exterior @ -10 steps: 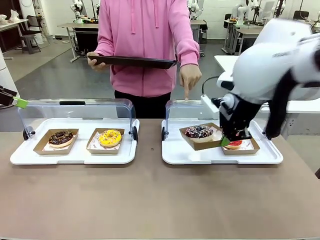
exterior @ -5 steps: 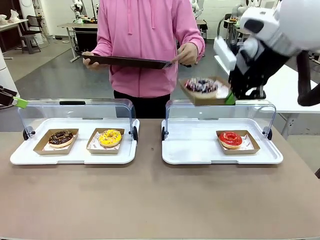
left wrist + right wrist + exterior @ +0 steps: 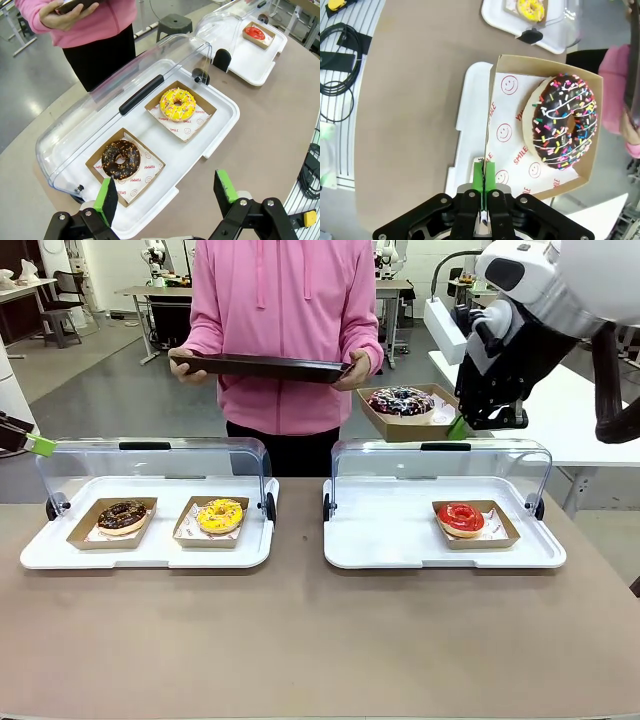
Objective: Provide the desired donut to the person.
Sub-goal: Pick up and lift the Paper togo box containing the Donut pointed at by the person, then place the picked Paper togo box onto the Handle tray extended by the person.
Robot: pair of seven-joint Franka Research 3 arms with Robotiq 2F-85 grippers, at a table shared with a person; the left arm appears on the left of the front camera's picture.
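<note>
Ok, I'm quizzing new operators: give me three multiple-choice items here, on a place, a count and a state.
1. Where is the sprinkled donut's box? A on the right tray; B on the table; C in the air near the black tray the person holds.
2. How many donuts lie in the left tray? A one; B two; C three.
3. The right gripper is: A shut on the box; B open; C resting on the table.
Key: C, it hangs above the lids; B, chocolate donut and yellow donut; A, its pads pinch the box wall.
</note>
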